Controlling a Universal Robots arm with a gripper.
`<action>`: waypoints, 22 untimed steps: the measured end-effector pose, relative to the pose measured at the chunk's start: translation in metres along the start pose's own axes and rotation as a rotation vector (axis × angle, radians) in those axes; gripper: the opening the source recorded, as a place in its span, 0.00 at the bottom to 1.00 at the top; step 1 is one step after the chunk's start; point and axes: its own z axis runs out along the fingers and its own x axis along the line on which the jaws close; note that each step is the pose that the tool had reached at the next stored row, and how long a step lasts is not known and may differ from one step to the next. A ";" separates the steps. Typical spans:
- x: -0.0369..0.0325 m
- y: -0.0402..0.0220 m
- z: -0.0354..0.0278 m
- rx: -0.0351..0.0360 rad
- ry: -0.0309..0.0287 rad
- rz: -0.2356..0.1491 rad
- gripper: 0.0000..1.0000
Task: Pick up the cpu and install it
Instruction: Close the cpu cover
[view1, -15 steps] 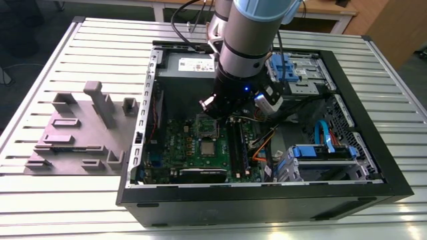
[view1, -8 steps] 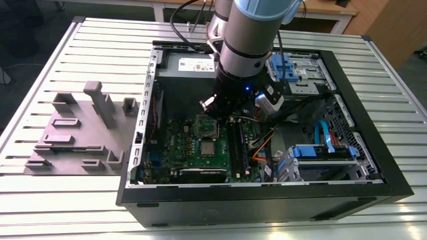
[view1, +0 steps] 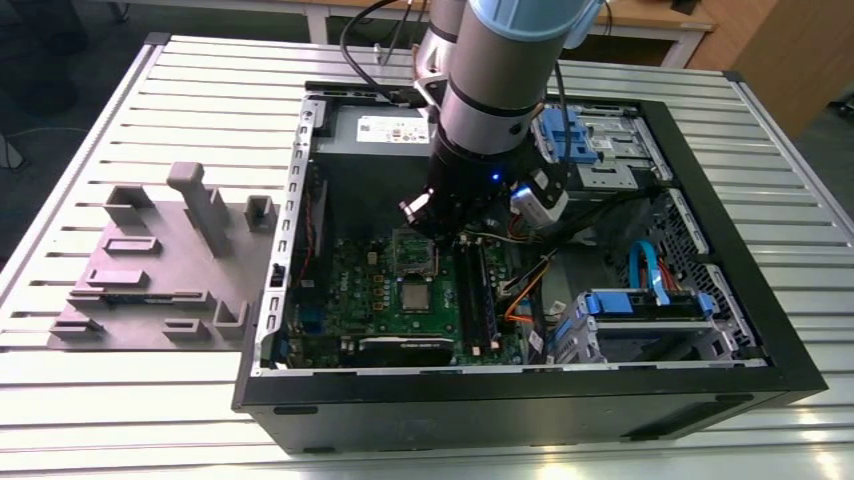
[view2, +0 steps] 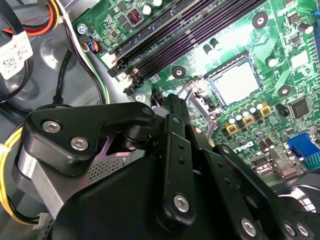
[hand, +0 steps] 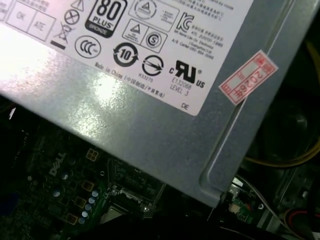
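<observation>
The cpu (view1: 416, 297) is a small silvery-grey square lying flat in its place on the green motherboard (view1: 354, 290) inside the open black computer case (view1: 534, 400). In the second wrist view the cpu (view2: 235, 82) sits within its metal-framed socket, whose hinged frame (view2: 200, 100) stands open beside it. My gripper (view1: 447, 230) hangs on the arm just above the board, a little farther back in the case than the cpu and apart from it. The second wrist view looks past the gripper's black linkage (view2: 172, 112).
A grey power supply (hand: 150, 100) with a white label sits at the case's back. Black memory slots (view2: 200, 35) run beside the socket. Blue drive cages (view1: 641, 305) and loose cables (view1: 527, 290) fill the case's right. A grey parts fixture (view1: 160, 260) lies on the slatted table.
</observation>
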 end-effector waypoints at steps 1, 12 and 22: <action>-0.0002 -0.0001 0.0000 0.0005 0.0002 -0.006 0.10; -0.0009 -0.0005 0.0000 0.0017 0.0009 -0.027 0.10; -0.0015 -0.0008 0.0004 0.0025 0.0014 -0.038 0.10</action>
